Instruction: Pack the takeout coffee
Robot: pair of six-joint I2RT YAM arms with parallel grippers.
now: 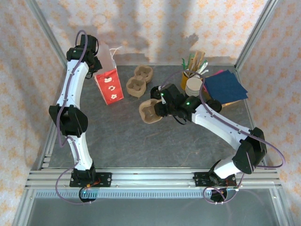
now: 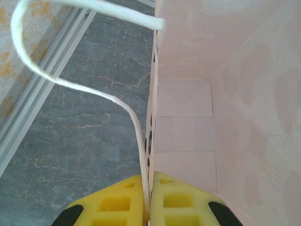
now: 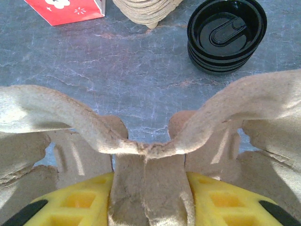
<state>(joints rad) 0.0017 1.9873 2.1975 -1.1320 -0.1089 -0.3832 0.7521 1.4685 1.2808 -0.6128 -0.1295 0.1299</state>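
The takeout coffee is hidden from me. A red paper bag (image 1: 109,87) with white flower prints stands upright at the back left. My left gripper (image 1: 99,60) is shut on the bag's top rim; in the left wrist view the yellow fingers (image 2: 117,202) pinch the bag wall (image 2: 225,94) together with its white cord handle (image 2: 70,82), and I look down into the pale empty inside. My right gripper (image 1: 162,106) is part open around the centre ridge of a brown pulp cup carrier (image 1: 150,113), which the right wrist view shows spreading to both sides (image 3: 56,113) of the gripper (image 3: 149,176).
A stack of pulp carriers (image 1: 138,80) lies behind the held one. A pile of black lids (image 3: 226,28) sits just beyond it. Nested white cups (image 1: 193,86), a yellow holder of sticks (image 1: 190,70) and blue napkins (image 1: 225,85) stand at the back right.
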